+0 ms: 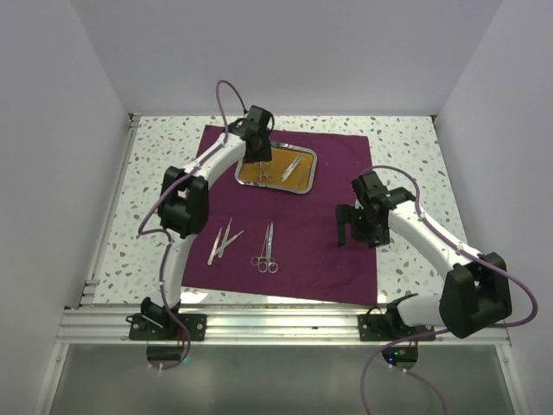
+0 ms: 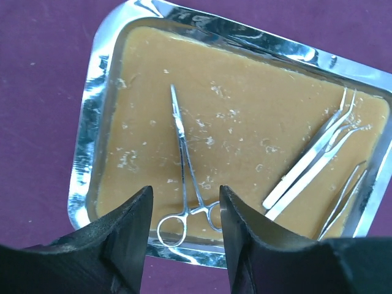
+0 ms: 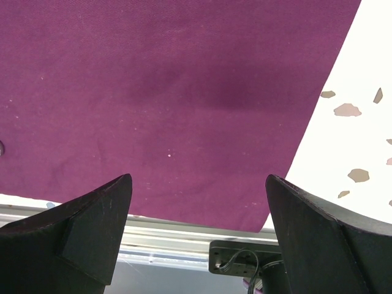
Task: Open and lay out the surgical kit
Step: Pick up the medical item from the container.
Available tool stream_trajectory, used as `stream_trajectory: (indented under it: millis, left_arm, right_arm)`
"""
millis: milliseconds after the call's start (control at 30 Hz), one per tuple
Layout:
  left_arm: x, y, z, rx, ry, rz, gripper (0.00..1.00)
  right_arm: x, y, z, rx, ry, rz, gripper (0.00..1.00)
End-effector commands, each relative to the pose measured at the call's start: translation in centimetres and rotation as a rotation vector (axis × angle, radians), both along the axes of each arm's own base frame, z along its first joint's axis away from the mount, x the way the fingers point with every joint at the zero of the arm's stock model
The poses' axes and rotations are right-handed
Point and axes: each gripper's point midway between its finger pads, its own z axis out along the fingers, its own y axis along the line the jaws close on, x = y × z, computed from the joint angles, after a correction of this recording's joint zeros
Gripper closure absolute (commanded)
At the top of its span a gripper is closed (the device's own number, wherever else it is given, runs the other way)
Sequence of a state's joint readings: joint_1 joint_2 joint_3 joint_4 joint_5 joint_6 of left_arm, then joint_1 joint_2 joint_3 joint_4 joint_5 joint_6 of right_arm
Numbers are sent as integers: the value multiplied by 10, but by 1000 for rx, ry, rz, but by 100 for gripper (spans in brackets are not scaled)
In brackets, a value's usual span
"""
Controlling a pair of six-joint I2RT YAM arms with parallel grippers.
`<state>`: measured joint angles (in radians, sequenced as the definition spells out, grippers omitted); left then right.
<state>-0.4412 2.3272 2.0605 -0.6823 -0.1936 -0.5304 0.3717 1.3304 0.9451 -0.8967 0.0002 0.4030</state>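
Note:
The maroon cloth [image 1: 302,233] lies spread flat on the table. The steel tray [image 1: 308,156], amber inside, sits at its far middle. In the left wrist view the tray [image 2: 86,159] holds ring-handled forceps [image 2: 184,162] and tweezers [image 2: 318,153]. My left gripper [image 2: 185,211] is open just above the tray, its jaws either side of the forceps' ring handles. On the cloth lie three slim tools and two ring-handled ones. My right gripper [image 1: 356,226] is open and empty above the cloth's right part [image 3: 171,98].
The speckled tabletop [image 1: 406,147] surrounds the cloth. An aluminium rail [image 1: 276,324] runs along the near edge, seen also in the right wrist view [image 3: 165,236]. White walls enclose the left, right and back.

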Motion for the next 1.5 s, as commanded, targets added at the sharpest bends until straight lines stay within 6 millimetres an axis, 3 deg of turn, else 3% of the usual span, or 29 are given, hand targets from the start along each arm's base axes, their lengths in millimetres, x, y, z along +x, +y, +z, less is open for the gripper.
stream_trajectory:
  millis: [0,200,333,500,700,800,1067,1167,1333,1467]
  left_arm:
    - [0,-22,4,-61,-14,-65,48]
    - [-7,-36,-14,-52,16,-92,49]
    - [-9,-28,-30,10,57,-49,52]
    - [-9,-18,-32,53,58,-14,54]
    - [-1,-19,-13,42,-2,-18,52]
    - [1,-20,-14,48,4,-25,51]
    - [-26,-16,-73,68,160,-25,69]
    - [-32,-10,-84,93,184,-10,72]
    - [-34,0,-89,119,198,26,68]
    - [-29,6,-78,131,164,53,60]
  right_arm:
    - [10,7,7,33,-28,7,6]
    - [9,7,5,33,-23,6,6]
    - [8,5,4,23,-22,6,6]
    - [7,3,1,12,-20,12,6]
    - [9,4,-2,10,-11,15,6]
    - [10,5,-2,11,-12,17,6]
    - [13,4,-4,-2,-5,24,6]
    - [13,4,-6,-6,-2,26,6]
    - [12,3,-7,-8,1,31,6]
    - [12,3,-8,-10,5,32,6]
